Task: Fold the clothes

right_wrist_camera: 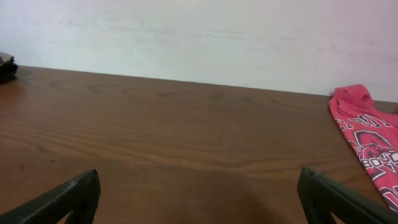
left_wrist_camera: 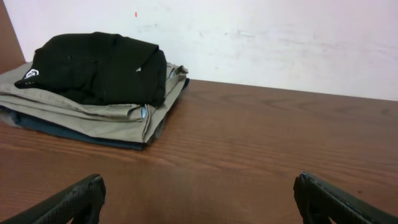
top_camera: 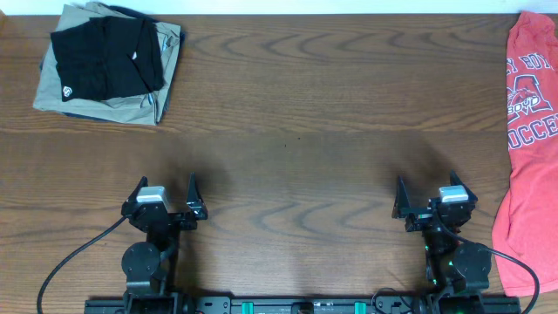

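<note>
A red T-shirt (top_camera: 527, 131) with white lettering lies unfolded along the table's right edge, part hanging off; it also shows at the right of the right wrist view (right_wrist_camera: 367, 134). A stack of folded clothes (top_camera: 109, 65), black on top of tan, sits at the far left corner and shows in the left wrist view (left_wrist_camera: 93, 87). My left gripper (top_camera: 166, 194) is open and empty near the front left (left_wrist_camera: 199, 199). My right gripper (top_camera: 427, 194) is open and empty near the front right (right_wrist_camera: 199, 196), left of the red shirt.
The wooden table (top_camera: 296, 131) spans the view, with a white wall behind its far edge (right_wrist_camera: 199, 37). Cables run from both grippers to the front edge.
</note>
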`<state>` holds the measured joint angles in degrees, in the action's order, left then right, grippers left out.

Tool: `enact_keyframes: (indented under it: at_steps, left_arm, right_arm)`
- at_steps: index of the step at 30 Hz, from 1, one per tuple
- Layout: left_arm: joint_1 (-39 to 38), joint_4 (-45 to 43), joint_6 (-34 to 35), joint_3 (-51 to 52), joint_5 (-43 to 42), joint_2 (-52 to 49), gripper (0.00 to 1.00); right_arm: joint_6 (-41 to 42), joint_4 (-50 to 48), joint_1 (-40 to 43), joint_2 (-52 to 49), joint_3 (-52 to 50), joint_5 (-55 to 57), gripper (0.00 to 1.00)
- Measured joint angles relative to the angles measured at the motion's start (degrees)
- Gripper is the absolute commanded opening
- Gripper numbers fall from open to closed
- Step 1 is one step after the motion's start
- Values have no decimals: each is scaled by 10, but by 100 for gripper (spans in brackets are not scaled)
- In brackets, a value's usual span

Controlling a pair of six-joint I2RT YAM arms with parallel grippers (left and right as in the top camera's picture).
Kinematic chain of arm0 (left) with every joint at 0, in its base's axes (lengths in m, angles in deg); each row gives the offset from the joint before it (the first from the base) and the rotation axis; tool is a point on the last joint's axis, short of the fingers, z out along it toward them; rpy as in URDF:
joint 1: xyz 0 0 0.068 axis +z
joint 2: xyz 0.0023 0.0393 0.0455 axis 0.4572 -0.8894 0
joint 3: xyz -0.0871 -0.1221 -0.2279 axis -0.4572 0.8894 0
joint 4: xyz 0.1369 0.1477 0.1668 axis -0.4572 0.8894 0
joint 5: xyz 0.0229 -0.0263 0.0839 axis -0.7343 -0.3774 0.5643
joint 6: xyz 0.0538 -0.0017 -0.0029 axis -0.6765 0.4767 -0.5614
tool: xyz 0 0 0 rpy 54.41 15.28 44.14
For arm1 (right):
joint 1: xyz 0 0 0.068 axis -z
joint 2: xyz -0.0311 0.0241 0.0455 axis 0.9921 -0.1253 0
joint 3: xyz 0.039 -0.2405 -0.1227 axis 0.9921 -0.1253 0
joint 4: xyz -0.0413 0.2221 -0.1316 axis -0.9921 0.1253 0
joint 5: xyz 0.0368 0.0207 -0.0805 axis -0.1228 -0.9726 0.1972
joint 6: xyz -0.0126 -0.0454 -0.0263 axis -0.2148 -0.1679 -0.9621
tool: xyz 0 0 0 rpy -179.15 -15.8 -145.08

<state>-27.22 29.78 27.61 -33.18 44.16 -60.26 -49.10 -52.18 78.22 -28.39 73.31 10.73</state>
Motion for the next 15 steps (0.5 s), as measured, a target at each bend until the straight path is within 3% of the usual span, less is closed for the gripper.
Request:
enact_keyframes:
  at_steps: [15]
  left_arm:
    - [0, 0, 0, 0, 0, 0, 98]
  right_arm:
    - [-2, 0, 0, 0, 0, 0, 99]
